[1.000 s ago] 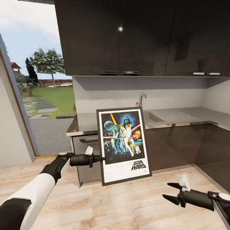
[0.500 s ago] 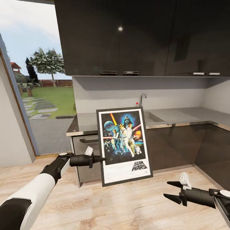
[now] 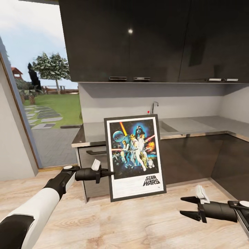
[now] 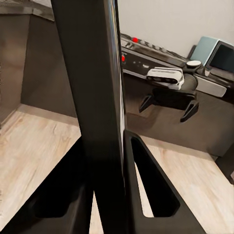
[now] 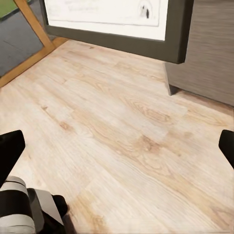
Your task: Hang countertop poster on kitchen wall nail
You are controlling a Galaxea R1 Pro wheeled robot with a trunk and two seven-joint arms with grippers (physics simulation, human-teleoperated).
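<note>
One poster [image 3: 135, 157] reading "STAR WARS", pinched edge-on by its left frame between the two closed fingers of the left gripper [image 3: 111, 173], upright off the wooden floor [image 3: 131, 221] before one grey kitchen countertop [image 3: 193, 126], well apart from the right gripper [image 3: 188, 207], jaws spread wide, empty.
</note>
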